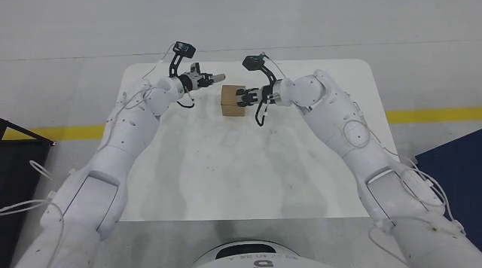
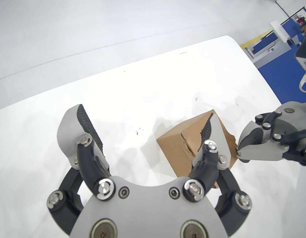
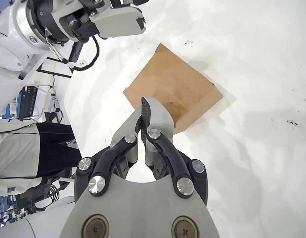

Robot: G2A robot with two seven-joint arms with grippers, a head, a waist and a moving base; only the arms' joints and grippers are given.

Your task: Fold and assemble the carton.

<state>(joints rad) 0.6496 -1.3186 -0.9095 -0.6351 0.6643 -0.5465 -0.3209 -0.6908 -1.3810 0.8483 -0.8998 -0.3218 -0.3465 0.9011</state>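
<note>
A small brown carton (image 1: 233, 102) stands folded into a box on the white table (image 1: 301, 178), toward the far side. In the left wrist view the carton (image 2: 179, 144) lies just beyond one fingertip (image 2: 213, 127) of my left gripper (image 2: 145, 122), which hovers open with nothing between its fingers. My left gripper (image 1: 208, 78) sits up and to the left of the box. My right gripper (image 1: 242, 98) is shut, its tips resting against the carton's right edge; the right wrist view shows its tips (image 3: 144, 105) over the carton (image 3: 172, 82) top.
The table's far edge (image 2: 143, 58) runs close behind the carton, with pale floor beyond. A yellow floor line (image 1: 433, 114) passes on both sides. The near half of the table (image 1: 248, 185) is bare white surface.
</note>
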